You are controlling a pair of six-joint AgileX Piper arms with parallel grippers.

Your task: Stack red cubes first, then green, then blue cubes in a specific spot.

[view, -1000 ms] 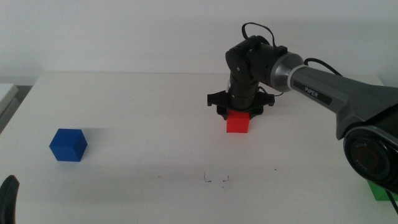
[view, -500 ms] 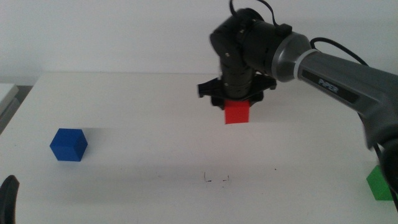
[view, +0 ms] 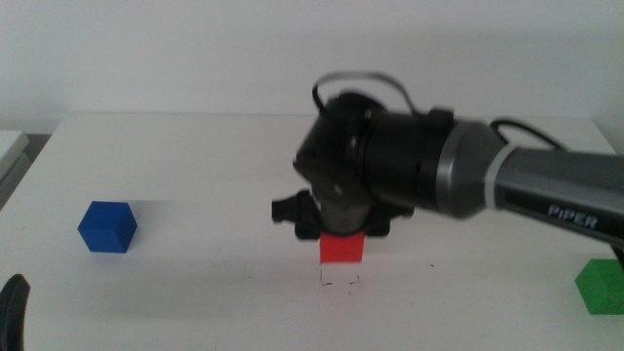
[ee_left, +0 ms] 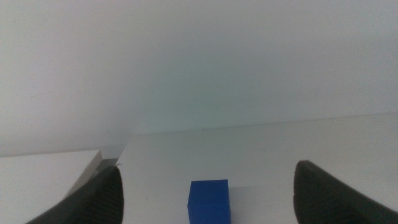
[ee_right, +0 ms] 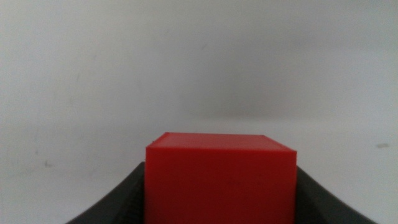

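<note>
1. Right gripper (view: 342, 234) comes in from the right side of the middle view, over the centre of the white counter (view: 195, 166), pointing down; jaws pinching the red cube (view: 342, 248), one dark jaw pressed on each side face as the right wrist view shows (ee_right: 219, 177).
2. Red cube hangs just above the specific spot (view: 339, 282), the faint black pen brackets on the counter right below it; cannot tell if the cube's underside touches the counter.
3. Blue cube (view: 107, 226) sits on the counter well to the left, far apart from the red cube. It also shows in the left wrist view (ee_left: 209, 201), ahead of and between the jaws.
4. Green cube (view: 601, 286) sits at the right edge of the middle view, partly cut off, below the right arm, well apart from the spot.
5. Left gripper (ee_left: 208, 205) waits at the left, only a dark tip at the bottom-left corner of the middle view (view: 12, 310); jaws spread wide, nothing between them touching.
6. Writing: white "PiPER" lettering on the right arm's dark link (view: 573, 216). No other readable text.
7. A pale object's edge (view: 10, 146) lies beside the counter's left side; too little visible to identify.
</note>
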